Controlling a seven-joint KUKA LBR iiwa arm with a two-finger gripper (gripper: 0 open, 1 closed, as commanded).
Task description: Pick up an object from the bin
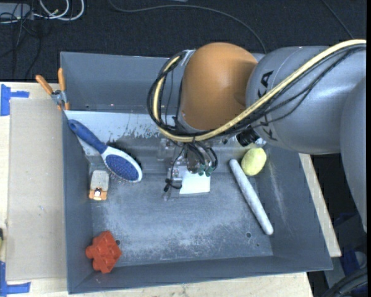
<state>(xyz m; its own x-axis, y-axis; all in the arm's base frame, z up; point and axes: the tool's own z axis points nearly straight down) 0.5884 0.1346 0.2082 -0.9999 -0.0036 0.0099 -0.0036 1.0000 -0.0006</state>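
Six loose things lie in the grey bin (191, 243) in the camera view, some scattered well apart, which I judge leaves room to come down on one of those alone. Now the pincer (184, 177) hangs at the bin's middle, pointing straight down under the orange wrist cover (216, 85), right at the left edge of a small white flat square piece (196, 185), the likeliest pick by my reckoning. Released or clenched? I cannot tell. Right of it a white stick (252, 195) lies flat on a slant, with a yellow-green ball (254, 161) resting against its far end. Over on the left is a blue-headed brush (111, 156) and, just near of it, a tan block (99, 185). A red lumpy toy (103, 251) sits in the near left corner. On the arm (309, 98), only "KA" reads clearly.
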